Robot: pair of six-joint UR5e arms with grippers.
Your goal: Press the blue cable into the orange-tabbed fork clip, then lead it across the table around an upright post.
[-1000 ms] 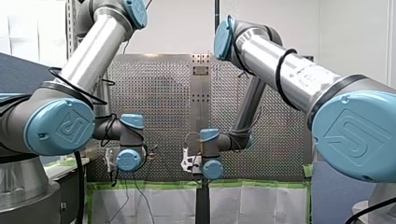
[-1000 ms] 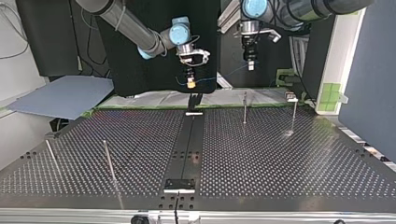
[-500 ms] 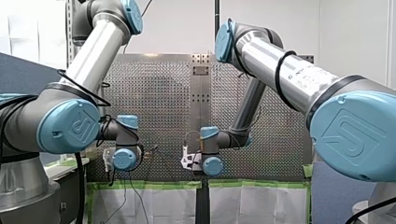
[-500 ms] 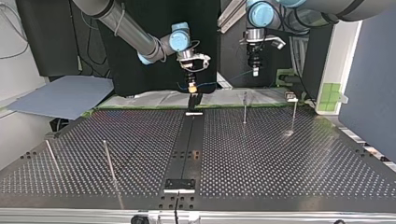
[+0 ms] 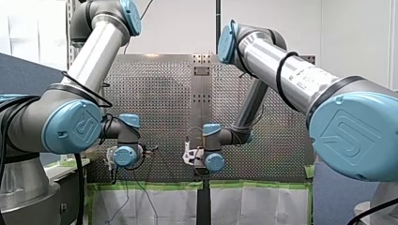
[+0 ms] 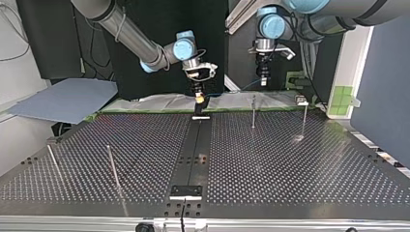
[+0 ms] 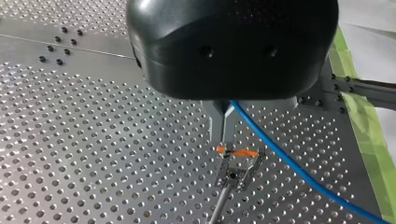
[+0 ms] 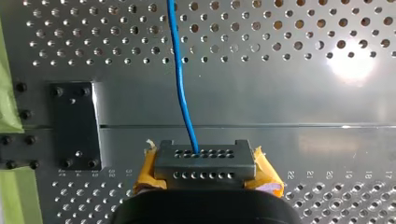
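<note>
Left gripper (image 7: 224,136) metal fingers (image 7: 215,121) pinched together on the blue cable (image 7: 289,163), tips just above the orange-tabbed fork clip (image 7: 236,156), cable not seated. Right gripper (image 8: 204,158) yellow pads (image 8: 267,175) clamped on the same cable. Risk: the cable runs just beside the fork, so a press could miss the slot, and tension between the grippers could pull it out.

The blue cable (image 8: 180,79) is rendered bright blue. An orange tab (image 7: 243,152) is carried on the bare-metal fork clip (image 7: 236,171). The table (image 6: 290,164) is silver-grey, patterned with a grid of round holes. My left arm (image 5: 89,61) and my right arm (image 5: 281,70) are finished silver with light-blue joint caps. Green tape (image 5: 155,186) is seen low in the front view.
</note>
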